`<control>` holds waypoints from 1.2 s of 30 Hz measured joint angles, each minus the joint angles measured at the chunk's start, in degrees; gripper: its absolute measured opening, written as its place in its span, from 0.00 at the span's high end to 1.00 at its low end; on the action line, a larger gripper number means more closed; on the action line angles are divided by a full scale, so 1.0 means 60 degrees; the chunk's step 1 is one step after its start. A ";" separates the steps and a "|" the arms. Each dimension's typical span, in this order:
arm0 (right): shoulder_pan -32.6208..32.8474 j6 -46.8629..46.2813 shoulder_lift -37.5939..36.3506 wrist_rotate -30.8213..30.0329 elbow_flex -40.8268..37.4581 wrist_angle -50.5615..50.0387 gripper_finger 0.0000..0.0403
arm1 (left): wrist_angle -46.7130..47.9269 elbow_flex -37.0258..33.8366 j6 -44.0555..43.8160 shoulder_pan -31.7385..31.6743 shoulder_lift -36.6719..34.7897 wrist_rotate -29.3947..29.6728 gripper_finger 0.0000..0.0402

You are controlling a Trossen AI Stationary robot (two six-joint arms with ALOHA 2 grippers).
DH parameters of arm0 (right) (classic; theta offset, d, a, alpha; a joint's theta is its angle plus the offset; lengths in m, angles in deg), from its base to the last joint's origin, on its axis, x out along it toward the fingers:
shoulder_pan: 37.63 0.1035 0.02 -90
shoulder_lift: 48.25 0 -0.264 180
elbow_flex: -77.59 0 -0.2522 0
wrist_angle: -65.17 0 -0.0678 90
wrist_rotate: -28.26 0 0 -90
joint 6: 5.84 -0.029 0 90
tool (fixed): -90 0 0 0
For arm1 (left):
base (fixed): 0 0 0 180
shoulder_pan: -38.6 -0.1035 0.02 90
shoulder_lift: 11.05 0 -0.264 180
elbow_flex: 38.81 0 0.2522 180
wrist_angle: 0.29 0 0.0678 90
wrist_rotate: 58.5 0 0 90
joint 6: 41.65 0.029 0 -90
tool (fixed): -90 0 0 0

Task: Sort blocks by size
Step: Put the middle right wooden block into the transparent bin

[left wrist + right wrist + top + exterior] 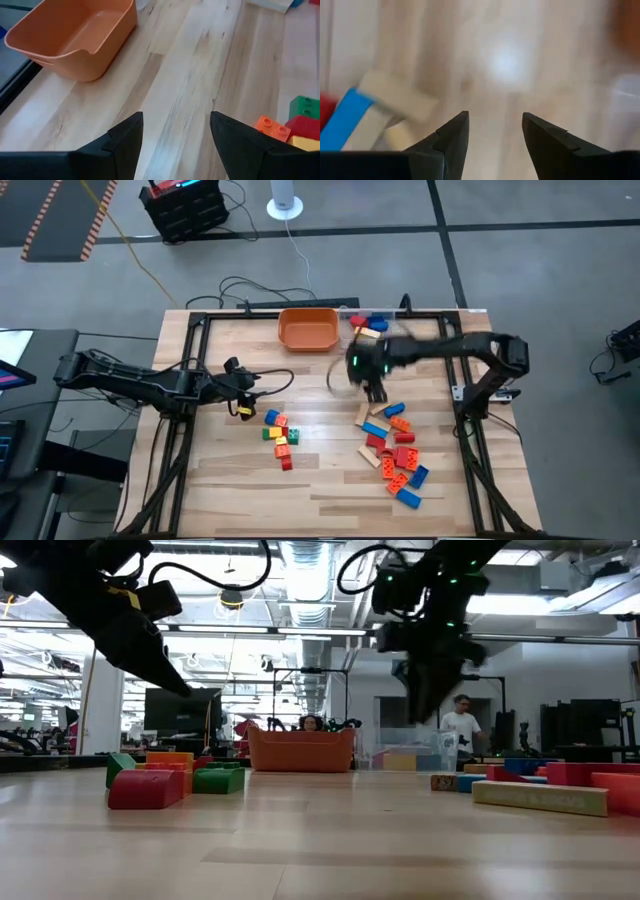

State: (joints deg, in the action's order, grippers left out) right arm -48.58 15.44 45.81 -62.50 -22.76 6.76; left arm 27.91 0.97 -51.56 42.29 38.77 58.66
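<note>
The blocks lie on the wooden table in two loose groups: a small cluster near the middle and a larger scatter toward the right. My right gripper hangs open, pointing steeply down above the far end of the larger scatter; its wrist view shows a tan block and a blue block off to one side of the fingers, with nothing between them. My left gripper waits open at the table's left, above bare wood, with some blocks beside it.
An orange bowl stands at the table's far edge, and beside it a clear container holds a few blocks. Bare wood lies between the two block groups and along the near edge. In the low view a person stands in the room behind.
</note>
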 joint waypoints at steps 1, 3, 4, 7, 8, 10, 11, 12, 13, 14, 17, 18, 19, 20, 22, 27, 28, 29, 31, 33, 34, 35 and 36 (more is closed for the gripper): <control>0.0348 -0.0180 0.0005 -0.0299 -0.0126 -0.0123 0.47 | -0.0051 0.0000 0.0000 0.0000 -0.0001 -0.0001 0.44; 0.0899 -0.0628 0.0005 -0.0568 -0.0266 -0.0379 0.47 | -0.0108 0.0000 -0.0034 -0.0002 -0.0003 -0.0002 0.44; 0.1062 -0.0890 -0.0001 -0.0591 -0.0292 -0.0546 0.47 | -0.0110 0.0000 -0.0072 -0.0001 0.0000 -0.0004 0.44; 0.1372 -0.1502 -0.0065 -0.0656 -0.0302 -0.1022 0.47 | -0.0110 0.0000 -0.0109 -0.0004 -0.0003 -0.0004 0.44; 0.1420 -0.1636 -0.0079 -0.0656 -0.0299 -0.1089 0.47 | -0.0130 0.0000 -0.0109 0.0000 0.0000 -0.0004 0.44; 0.1486 -0.1802 -0.0043 -0.0656 -0.0300 -0.1024 0.47 | -0.0208 0.0000 -0.0090 -0.0001 -0.0002 -0.0002 0.44; 0.1534 -0.1831 -0.0005 -0.0656 -0.0300 -0.0962 0.47 | -0.0230 0.0002 -0.0080 -0.0004 -0.0003 -0.0004 0.44; 0.1581 -0.1827 0.0008 -0.0653 -0.0303 -0.0912 0.47 | -0.0225 0.0004 -0.0080 -0.0002 -0.0002 -0.0004 0.44; 0.1625 -0.1824 0.0008 -0.0656 -0.0335 -0.0825 0.47 | -0.0209 0.0004 -0.0087 -0.0003 -0.0003 -0.0004 0.44; 0.1656 -0.1827 -0.0003 -0.0653 -0.0426 -0.0639 0.47 | -0.0202 0.0004 -0.0118 0.0000 -0.0003 -0.0005 0.44; 0.1660 -0.1899 -0.0010 -0.0626 -0.0808 -0.0338 0.47 | -0.0085 0.0004 -0.0231 0.0000 -0.0003 -0.0027 0.44; 0.1660 -0.1982 -0.0008 -0.0609 -0.0936 -0.0335 0.47 | -0.0064 0.0004 -0.0271 0.0000 -0.0003 -0.0053 0.44; 0.1660 -0.2065 -0.0006 -0.0581 -0.1068 -0.0293 0.47 | -0.0017 0.0004 -0.0301 0.0000 -0.0003 -0.0075 0.44; 0.1672 -0.2148 -0.0010 -0.0462 -0.1239 -0.0175 0.47 | 0.0018 0.0004 -0.0306 0.0000 -0.0003 -0.0080 0.44; 0.1743 -0.2235 0.0008 -0.0283 -0.1532 0.0178 0.47 | 0.0029 0.0004 -0.0321 0.0000 -0.0002 -0.0091 0.44; 0.1972 -0.2300 0.0012 -0.0156 -0.1728 0.0211 0.47 | 0.0029 0.0004 -0.0306 0.0000 -0.0003 -0.0098 0.44; 0.1997 -0.2299 0.0010 -0.0163 -0.1765 0.0259 0.47 | 0.0029 0.0004 -0.0317 0.0000 -0.0003 -0.0098 0.44; 0.2007 -0.2300 -0.0002 -0.0161 -0.1824 0.0267 0.47 | 0.0036 0.0004 -0.0321 0.0000 -0.0002 -0.0100 0.44; 0.1991 -0.2336 0.0002 -0.0164 -0.1960 0.0247 0.47 | 0.0045 0.0004 -0.0323 0.0000 -0.0003 -0.0174 0.44; 0.1998 -0.2445 0.0012 -0.0172 -0.2046 0.0281 0.47 | 0.0047 0.0004 -0.0336 0.0000 -0.0003 -0.0230 0.44; 0.1998 -0.2512 0.0003 -0.0168 -0.2092 0.0326 0.47 | 0.0047 0.0004 -0.0339 0.0000 -0.0003 -0.0233 0.44; 0.1998 -0.2545 -0.0003 -0.0175 -0.2138 0.0353 0.47 | 0.0047 0.0004 -0.0335 0.0000 0.0000 -0.0233 0.44; 0.1998 -0.2550 -0.0003 -0.0203 -0.2194 0.0392 0.47 | 0.0047 0.0004 -0.0331 0.0000 -0.0003 -0.0233 0.44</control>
State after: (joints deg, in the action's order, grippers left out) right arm -36.59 0.14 45.79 -63.71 -35.93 9.11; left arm 28.19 1.00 -53.55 42.29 38.75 57.26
